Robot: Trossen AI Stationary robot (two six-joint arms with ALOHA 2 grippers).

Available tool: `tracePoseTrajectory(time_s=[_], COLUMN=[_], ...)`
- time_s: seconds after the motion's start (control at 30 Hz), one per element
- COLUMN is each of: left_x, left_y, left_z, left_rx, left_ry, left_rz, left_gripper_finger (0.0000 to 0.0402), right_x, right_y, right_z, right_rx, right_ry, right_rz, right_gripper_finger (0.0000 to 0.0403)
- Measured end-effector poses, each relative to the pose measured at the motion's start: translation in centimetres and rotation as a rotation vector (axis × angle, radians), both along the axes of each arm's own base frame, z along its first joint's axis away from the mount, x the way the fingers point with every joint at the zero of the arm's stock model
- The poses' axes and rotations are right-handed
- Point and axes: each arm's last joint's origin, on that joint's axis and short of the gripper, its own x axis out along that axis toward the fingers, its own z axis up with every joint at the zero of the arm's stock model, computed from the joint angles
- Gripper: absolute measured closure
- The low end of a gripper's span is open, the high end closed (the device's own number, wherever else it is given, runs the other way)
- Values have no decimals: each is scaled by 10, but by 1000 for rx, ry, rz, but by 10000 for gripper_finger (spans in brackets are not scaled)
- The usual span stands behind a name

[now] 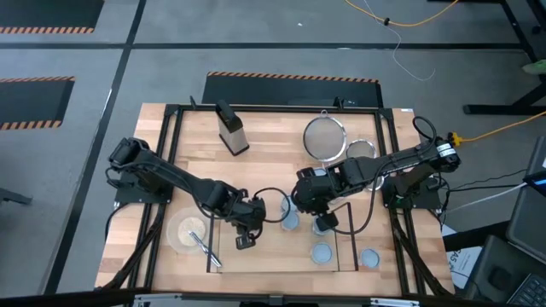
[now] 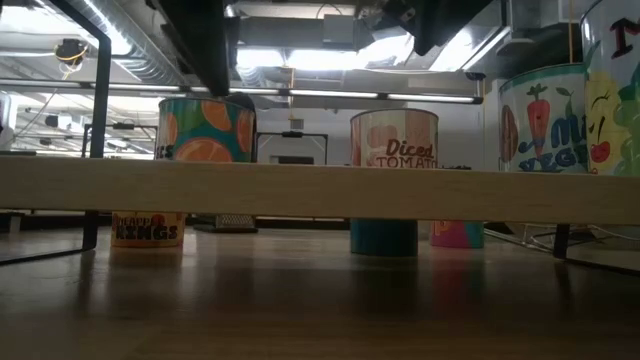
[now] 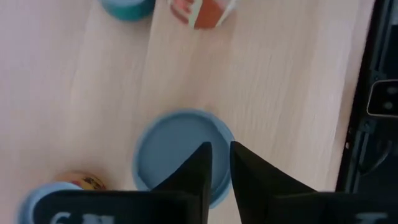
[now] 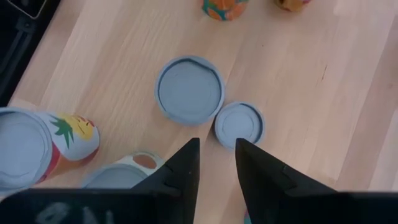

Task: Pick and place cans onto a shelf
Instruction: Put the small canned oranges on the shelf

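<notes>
Both pairs of jaws stand narrowly parted and grip nothing; left gripper (image 3: 217, 171) hangs over a blue can top (image 3: 181, 152), right gripper (image 4: 216, 163) just short of two tops, one large (image 4: 189, 90), one small (image 4: 240, 124).

High view alone gives the layout: shelf (image 1: 223, 261) at the table's near edge, left gripper (image 1: 245, 238) over its left part, right gripper (image 1: 323, 223) toward the middle; cans on it at (image 1: 322, 254) and (image 1: 370, 257); bowl (image 1: 189, 230), strainers (image 1: 325, 137) and grater (image 1: 231, 129) elsewhere.

Low view alone shows labels: an orange-print can (image 2: 207, 128) and a diced-tomato can (image 2: 394, 138) on the board (image 2: 320, 190); a teal can (image 2: 383, 237) and a yellow one (image 2: 148, 229) on the table under it.

Blue can tops lie between the two grippers; black frame upright (image 3: 373, 93) close beside the left one.
</notes>
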Motion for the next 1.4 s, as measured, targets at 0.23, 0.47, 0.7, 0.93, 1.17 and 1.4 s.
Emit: tracePoseTrajectory(time_s=[0.23, 0.47, 0.7, 0.93, 1.17, 1.4], left_x=[-12, -24, -25, -28, -26, -23], left_y=[6, 17, 30, 37, 36, 32], left_z=[16, 12, 1, -17, -20, -19], left_rx=[51, 262, 348, 362, 336, 303], left_ry=[-19, 62, 91, 133, 110, 76], left_rz=[-96, -21, 15, 20, 19, 9], left_gripper_finger=[351, 357, 356, 362, 362, 362], right_x=[6, 26, 54, 76, 86, 93], right_y=[2, 7, 16, 22, 25, 26], right_z=[3, 3, -25, -54, -77, -85], right_rx=[16, 66, 78, 78, 71, 77], right_ry=[-66, -212, -248, -253, -225, -247], right_rz=[3, 10, 48, 51, 50, 51], right_gripper_finger=[296, 296, 296, 296, 296, 296])
